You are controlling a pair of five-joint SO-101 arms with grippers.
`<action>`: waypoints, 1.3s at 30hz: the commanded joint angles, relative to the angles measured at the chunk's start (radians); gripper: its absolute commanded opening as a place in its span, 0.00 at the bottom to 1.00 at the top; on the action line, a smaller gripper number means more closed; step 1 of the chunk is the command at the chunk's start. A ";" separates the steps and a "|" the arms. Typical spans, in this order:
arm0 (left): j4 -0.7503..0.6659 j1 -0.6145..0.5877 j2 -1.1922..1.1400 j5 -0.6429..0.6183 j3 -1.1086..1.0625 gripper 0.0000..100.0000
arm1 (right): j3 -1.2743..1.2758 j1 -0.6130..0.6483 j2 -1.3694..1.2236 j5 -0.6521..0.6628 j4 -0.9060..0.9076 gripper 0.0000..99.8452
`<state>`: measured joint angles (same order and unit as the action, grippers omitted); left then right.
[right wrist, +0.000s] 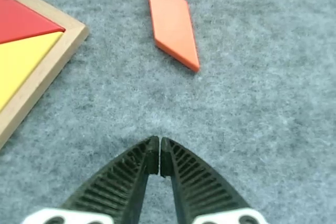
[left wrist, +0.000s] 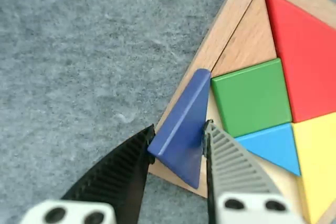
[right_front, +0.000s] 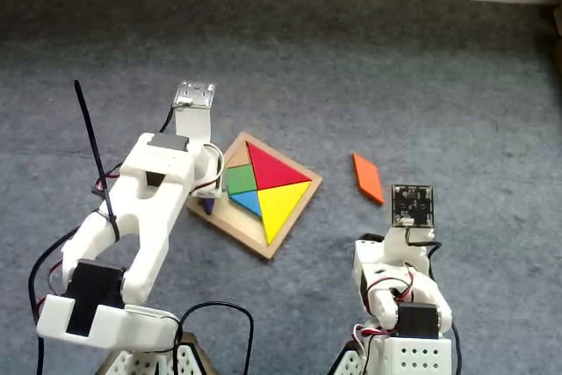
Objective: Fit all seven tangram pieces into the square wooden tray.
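left arm (right_front: pixel 145 208): extends from the near-left base, bent at the elbow, wrist above the left corner of the tray.
left claw (left wrist: pixel 177 139): pinches the dark blue triangle, black finger (left wrist: pixel 126 169) on one flat face, pale grey finger (left wrist: pixel 231 163) on the other.
dark blue triangle (left wrist: pixel 184 129): stands on edge and tilted over the tray's left rim, far tip just beside the green square's corner; a dark sliver under the wrist in the high view (right_front: pixel 208 205).
tray (left wrist: pixel 226 19): square, light wood, turned corner-on like a diamond in the high view (right_front: pixel 263 248); shows a strip of bare floor beside the green square and the light blue triangle.
red triangle (right_front: pixel 272 169): lies flat in the tray, far side.
yellow triangle (right_front: pixel 281 205): lies flat in the tray, touching the red one along one long edge.
green square (left wrist: pixel 252 98): sits flat in the tray, between the red triangle and the light blue triangle.
light blue triangle (left wrist: pixel 270 148): lies flat, touching the green square and the yellow triangle.
orange parallelogram (right wrist: pixel 172 23): lies flat on the grey mat (right_front: pixel 395 68), apart from the tray, off its right corner (right_front: pixel 368 178).
right arm (right_front: pixel 399 283): folded close to its near-right base, wrist aimed down at the mat.
right claw (right wrist: pixel 159 156): pressed together, tips touching, nothing between them; hangs over bare mat, near the parallelogram and the tray's corner.
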<state>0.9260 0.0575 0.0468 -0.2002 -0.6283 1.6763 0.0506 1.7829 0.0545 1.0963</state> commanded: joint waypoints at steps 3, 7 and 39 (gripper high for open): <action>0.055 0.010 0.047 -0.006 0.065 0.17 | 0.111 -0.010 0.021 -0.005 -0.002 0.03; 0.091 0.013 0.047 -0.011 0.077 0.21 | 0.111 -0.010 0.021 -0.005 -0.002 0.03; 0.219 0.116 0.047 0.104 0.068 0.26 | 0.111 -0.010 0.021 -0.005 -0.002 0.03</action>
<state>1.0994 0.1695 0.0468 -0.1036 -0.5992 1.6763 0.0506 1.7829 0.0545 1.0963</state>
